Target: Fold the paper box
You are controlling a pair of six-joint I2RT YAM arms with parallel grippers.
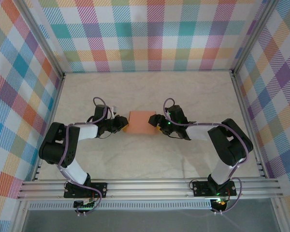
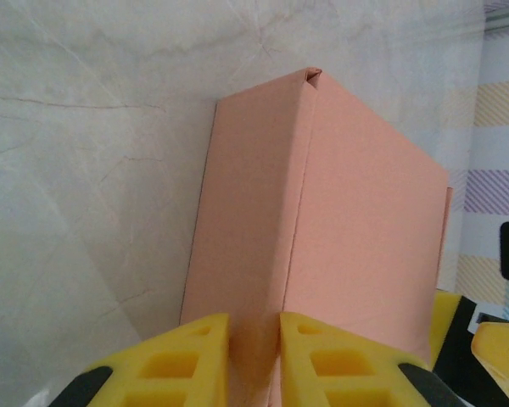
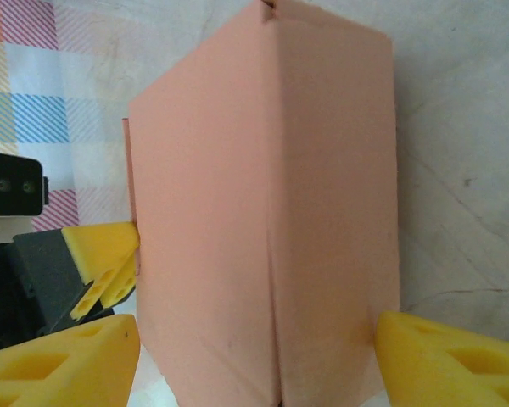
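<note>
The paper box [image 1: 141, 122] is a small salmon-orange folded box in the middle of the table, between my two grippers. My left gripper [image 1: 123, 124] is at its left end. In the left wrist view its yellow fingers [image 2: 195, 356] stand close together, and a raised crease of the box [image 2: 322, 212] fills the narrow gap of the left gripper [image 2: 254, 320]. My right gripper [image 1: 157, 121] is at the box's right end. Its jaws stand wide, astride the full width of the box [image 3: 263, 195]. One finger [image 3: 441, 356] touches the box's side, and the other sits just beside the opposite side.
The tabletop [image 1: 150, 92] is pale marble-patterned. Plaid walls [image 1: 150, 34] close it in at the back and both sides, with aluminium rails [image 1: 150, 186] along the near edge. The left gripper's yellow fingers [image 3: 106, 254] show behind the box in the right wrist view.
</note>
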